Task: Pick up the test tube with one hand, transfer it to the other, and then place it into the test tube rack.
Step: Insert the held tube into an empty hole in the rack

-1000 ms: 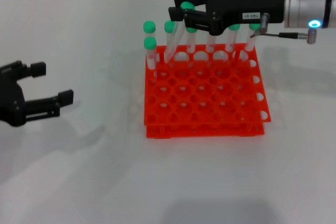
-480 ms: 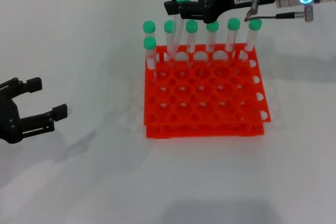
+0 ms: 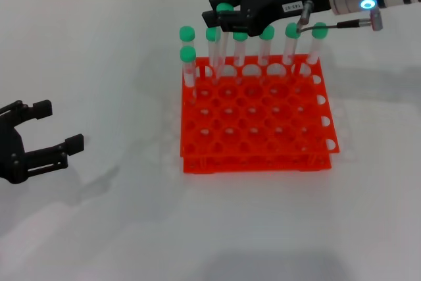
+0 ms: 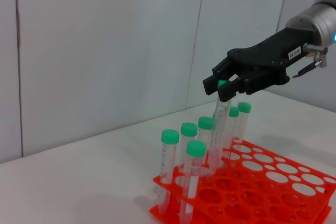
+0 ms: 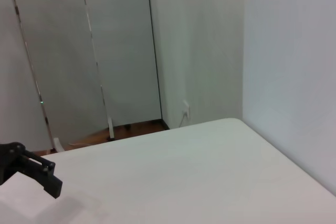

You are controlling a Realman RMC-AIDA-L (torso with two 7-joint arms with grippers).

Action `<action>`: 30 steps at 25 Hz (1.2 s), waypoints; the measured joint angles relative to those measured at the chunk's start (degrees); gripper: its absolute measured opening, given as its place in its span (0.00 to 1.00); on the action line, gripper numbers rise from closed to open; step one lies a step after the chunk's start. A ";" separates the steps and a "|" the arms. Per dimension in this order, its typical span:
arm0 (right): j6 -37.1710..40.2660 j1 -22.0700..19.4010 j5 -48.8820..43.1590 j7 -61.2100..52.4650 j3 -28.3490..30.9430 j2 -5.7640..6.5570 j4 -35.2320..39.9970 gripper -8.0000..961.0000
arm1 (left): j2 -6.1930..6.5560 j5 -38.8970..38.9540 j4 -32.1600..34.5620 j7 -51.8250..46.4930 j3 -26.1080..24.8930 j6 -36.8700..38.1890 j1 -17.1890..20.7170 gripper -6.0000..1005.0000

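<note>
At the frame's top, the labelled black right gripper (image 3: 222, 18) pinches the green-capped clear test tube (image 3: 218, 47) above the orange-red holed rack (image 3: 256, 120). It likely must lower it next. The left gripper (image 3: 39, 137), lower left, is open.

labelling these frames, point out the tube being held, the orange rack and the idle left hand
slim clear plastic test tube with green screw cap (image 4: 219, 124): left wrist view, clear body below the cap
bright orange-red plastic test tube rack (image 3: 263, 137): head view, top tier
black two-finger left hand (image 3: 39, 136): head view, between its fingertips

The right claw (image 3: 222, 16) is black with a small white printed label; its silver arm carries black bands, a glowing blue-white ring and a thin cable; the left claw (image 3: 56, 126) is plain black.
</note>
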State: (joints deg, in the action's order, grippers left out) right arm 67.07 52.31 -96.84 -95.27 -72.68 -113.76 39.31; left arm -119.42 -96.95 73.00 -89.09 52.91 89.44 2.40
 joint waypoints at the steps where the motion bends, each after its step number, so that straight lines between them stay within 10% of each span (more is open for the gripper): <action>1: -0.05 -0.03 -0.15 -0.01 0.00 -0.11 -0.01 0.28 | 0.01 0.00 -0.01 0.03 -0.01 0.00 0.00 0.89; 30: -3.12 0.13 -0.95 -0.25 -0.94 -1.83 -0.72 0.28 | 0.22 -0.71 -0.50 1.02 -0.27 -1.28 -0.40 0.89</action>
State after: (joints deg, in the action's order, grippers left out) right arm 63.95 52.43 -97.79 -95.53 -73.62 -115.58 38.59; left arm -119.20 -97.66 72.50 -88.07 52.64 88.16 2.01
